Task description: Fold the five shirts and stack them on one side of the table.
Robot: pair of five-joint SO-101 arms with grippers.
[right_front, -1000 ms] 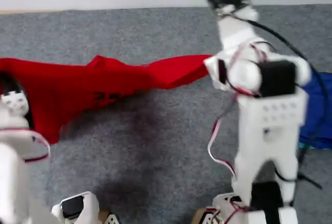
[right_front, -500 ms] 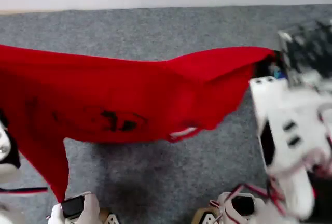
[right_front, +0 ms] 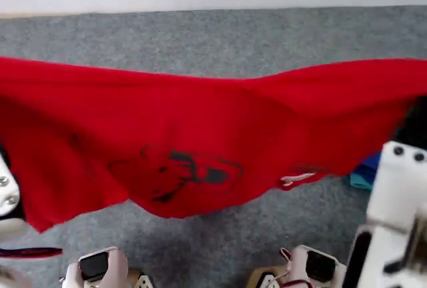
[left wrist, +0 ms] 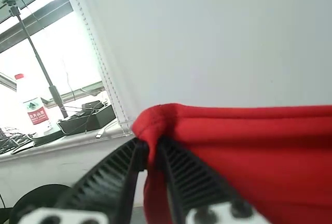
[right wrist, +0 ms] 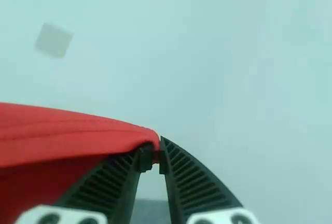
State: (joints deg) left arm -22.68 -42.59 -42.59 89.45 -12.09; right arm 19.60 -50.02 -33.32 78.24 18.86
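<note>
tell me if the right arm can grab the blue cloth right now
Probably not. The right gripper is shut on a corner of the red shirt, which hangs stretched in the air and hides part of the blue cloth. It would have to let go first.

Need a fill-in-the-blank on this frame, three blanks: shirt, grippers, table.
1. The shirt stretched over the table is ____ in colour.
2. The left gripper and the right gripper are both ____ on the shirt's edge.
3. The table has a ____ surface.
Missing words: red; shut; grey.
</note>
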